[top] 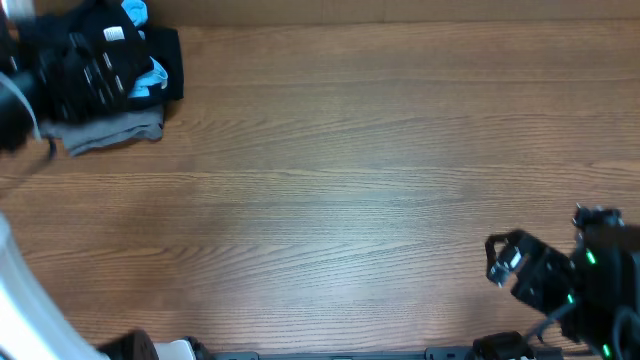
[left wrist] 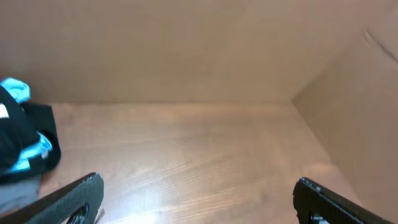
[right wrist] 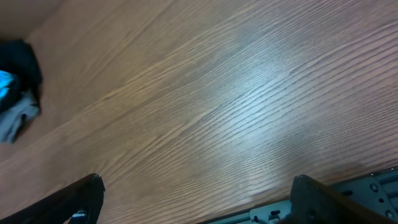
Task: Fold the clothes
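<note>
The clothes, a black T-shirt (top: 168,58) with a small white label, lie bunched in the far left corner of the table, on top of other garments. In the left wrist view the black T-shirt (left wrist: 28,134) shows at the left edge, and in the right wrist view the black T-shirt (right wrist: 23,57) is small at the far left. My left gripper (left wrist: 198,180) is open high above the table; from overhead the left gripper (top: 95,68) blends into the dark fabric. My right gripper (top: 497,258) hangs open near the front right, and in its own view the right gripper (right wrist: 198,179) holds nothing.
A light-blue shirt (top: 135,12) and a grey folded garment (top: 115,130) lie under the black one. A brown wall (left wrist: 186,43) runs along the table's (top: 350,180) far edge, meeting a side wall (left wrist: 354,106). A metal rail (right wrist: 323,202) lines the front edge.
</note>
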### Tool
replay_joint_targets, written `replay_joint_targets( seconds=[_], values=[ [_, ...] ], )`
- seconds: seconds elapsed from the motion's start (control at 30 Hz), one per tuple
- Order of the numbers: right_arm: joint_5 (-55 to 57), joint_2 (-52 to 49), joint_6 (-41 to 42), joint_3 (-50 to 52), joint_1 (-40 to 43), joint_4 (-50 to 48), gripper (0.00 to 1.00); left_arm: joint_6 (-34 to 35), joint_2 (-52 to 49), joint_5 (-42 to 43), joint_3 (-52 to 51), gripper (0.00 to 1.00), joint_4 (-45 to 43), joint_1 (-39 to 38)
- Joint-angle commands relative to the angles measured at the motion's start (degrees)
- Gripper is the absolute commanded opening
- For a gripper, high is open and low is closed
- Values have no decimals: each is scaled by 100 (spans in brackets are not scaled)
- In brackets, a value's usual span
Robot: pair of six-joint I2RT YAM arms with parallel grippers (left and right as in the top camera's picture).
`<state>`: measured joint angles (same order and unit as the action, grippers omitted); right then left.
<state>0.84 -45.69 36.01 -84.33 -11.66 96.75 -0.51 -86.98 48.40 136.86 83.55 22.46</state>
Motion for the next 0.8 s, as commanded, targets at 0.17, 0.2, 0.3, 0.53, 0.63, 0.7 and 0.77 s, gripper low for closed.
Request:
replay_joint_targets(
  seconds=[0.17,0.2,0.3,0.53,0.63,0.7,0.77],
  values=[
    [-48,1032,-42,68,15,17,100,-1062,1019,-184,-116,100,1325,-31],
    [-50,1130,-42,118,15,26,100,-984,1198,-396,-330,100,1325,-33],
    [-46,1366,-46,284,15,28,100,-949,1812,-525,-1121,99,1325,-24],
    [-46,1521,-48,627,15,-195,100,-308,4232,-1268,-3840,100,1143,17],
    [-46,1521,-46,846,15,-590,100,227,5423,-1451,-4850,100,675,20],
    [-48,1519,-44,990,15,-901,100,518,6100,-1558,-5276,100,358,17],
    [-46,1519,-42,1119,15,-1152,100,769,6664,-1700,-5567,100,94,17]
  ],
)
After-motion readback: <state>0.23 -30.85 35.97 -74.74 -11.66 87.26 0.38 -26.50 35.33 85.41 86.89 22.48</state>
